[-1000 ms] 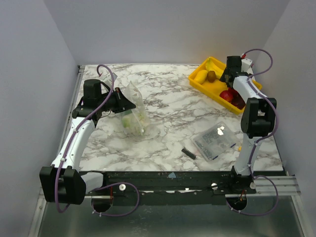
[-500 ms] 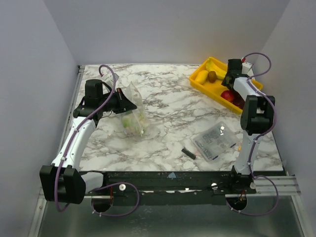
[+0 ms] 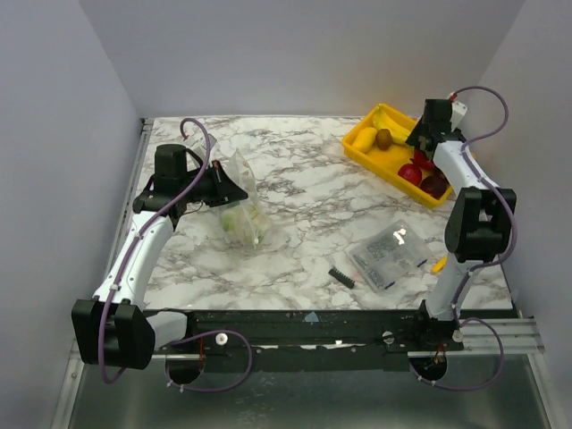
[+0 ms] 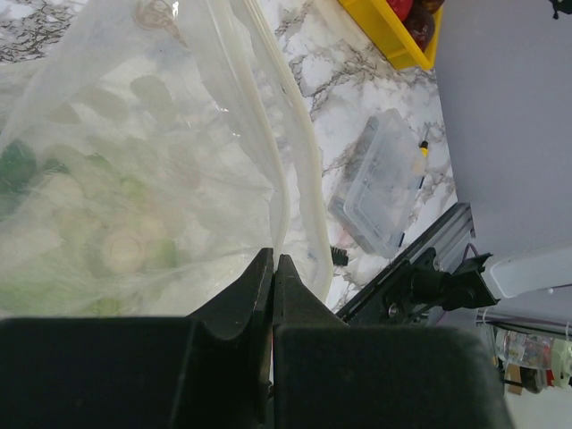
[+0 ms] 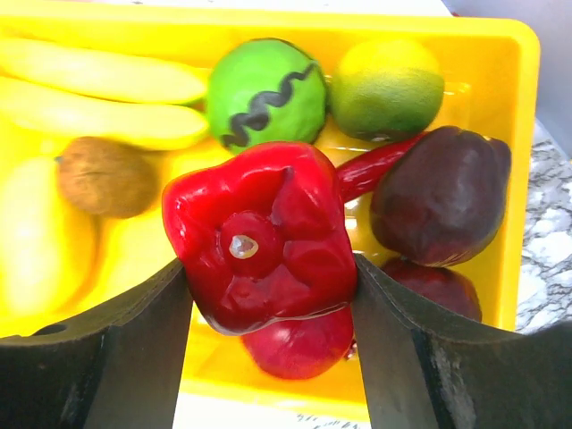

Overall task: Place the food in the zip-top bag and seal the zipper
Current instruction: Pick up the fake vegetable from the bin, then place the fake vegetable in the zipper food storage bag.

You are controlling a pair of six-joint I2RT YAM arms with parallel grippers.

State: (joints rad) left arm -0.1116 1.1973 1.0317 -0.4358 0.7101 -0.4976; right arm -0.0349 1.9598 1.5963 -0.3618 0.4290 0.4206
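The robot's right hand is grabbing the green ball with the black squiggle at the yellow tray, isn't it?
Not the green ball. The right wrist view shows the right gripper grabbing the red pepper at the yellow tray. The green ball with the black squiggle lies in the tray beyond the pepper, not between the fingers.
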